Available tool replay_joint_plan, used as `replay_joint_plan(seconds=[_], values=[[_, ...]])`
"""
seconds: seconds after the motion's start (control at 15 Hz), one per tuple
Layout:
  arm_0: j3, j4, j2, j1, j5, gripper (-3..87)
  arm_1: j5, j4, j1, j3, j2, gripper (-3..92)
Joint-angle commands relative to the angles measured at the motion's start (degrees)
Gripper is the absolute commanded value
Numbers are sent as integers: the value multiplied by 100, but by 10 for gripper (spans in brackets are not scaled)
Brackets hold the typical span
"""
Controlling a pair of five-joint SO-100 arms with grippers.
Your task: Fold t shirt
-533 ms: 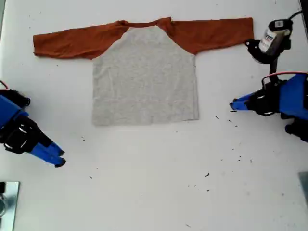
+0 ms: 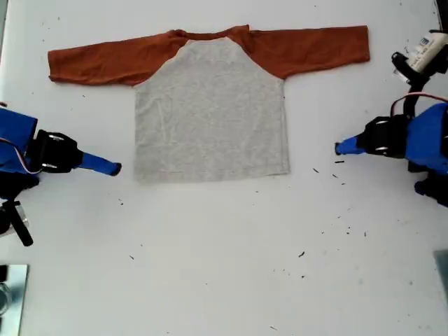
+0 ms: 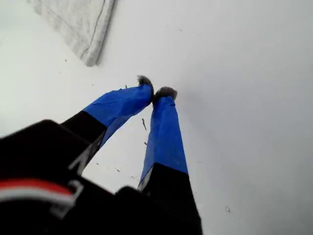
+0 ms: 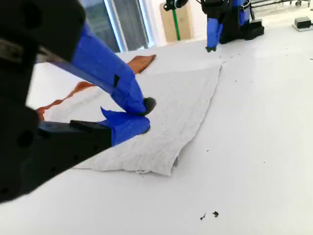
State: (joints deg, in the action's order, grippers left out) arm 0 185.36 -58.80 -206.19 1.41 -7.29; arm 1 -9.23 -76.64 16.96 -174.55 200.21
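At the exterior view's left, my second gripper (image 2: pixel 115 168) is held low over the white bench (image 2: pixel 224 280), just beside the lower hem corner (image 2: pixel 138 178) of the t shirt (image 2: pixel 210 119) but not on it. Its blue fingers (image 4: pixel 128 93) are seen in the second wrist view drawn together at the tips, with nothing held. The t shirt is spread flat in the upper middle of the bench with its plain grey side up. The neckline points away from the camera, and both rust-orange sleeves are stretched straight out, one (image 2: pixel 105 61) toward the exterior view's left and one (image 2: pixel 315 47) toward its right. At the exterior view's right, my first gripper (image 2: pixel 339 148) is pointed at the other hem corner (image 2: pixel 285 170) from well apart. In the first wrist view its fingers (image 3: pixel 164 127) are closed tip to tip on nothing. No fold appears to have been made, so the step in hand is judged to be the approach to the two hem corners. For this to be done well, both pairs of fingers should be opened before the cloth is reached. One finger should be slid along the bench under the edge so that both layers are pinched and not the top one alone. The first gripper should be brought in as close as the second. The two corners should then be lifted together and evenly, so that the body is not dragged askew or bunched.
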Motion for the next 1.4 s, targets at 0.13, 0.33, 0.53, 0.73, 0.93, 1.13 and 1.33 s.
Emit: replay_joint_plan(seconds=[0.13, 0.33, 0.53, 0.73, 0.93, 1.13, 1.33], values=[[53, -9, -44, 97, 53, -2, 35, -53, -360, -176, 62, 33], [53, -9, -44, 202, -79, -2, -1178, -220, 527, 1942, -2065, 32], [53, -9, -44, 193, -97, -2, -3472, -835, 2865, 4790, -4456, 32], [53, -9, -44, 123, -97, -2, -4896, -993, 4500, 6715, -6187, 33], [53, -9, -44, 176, -105, -2, -6021, -817, 5581, 7989, -7840, 51], [53, -9, -44, 114, -88, -2, -6407, -580, 5678, 8367, -8508, 382], [53, -9, -44, 149, -114, -2, -6337, 167, 5854, 7998, -8877, 269]])
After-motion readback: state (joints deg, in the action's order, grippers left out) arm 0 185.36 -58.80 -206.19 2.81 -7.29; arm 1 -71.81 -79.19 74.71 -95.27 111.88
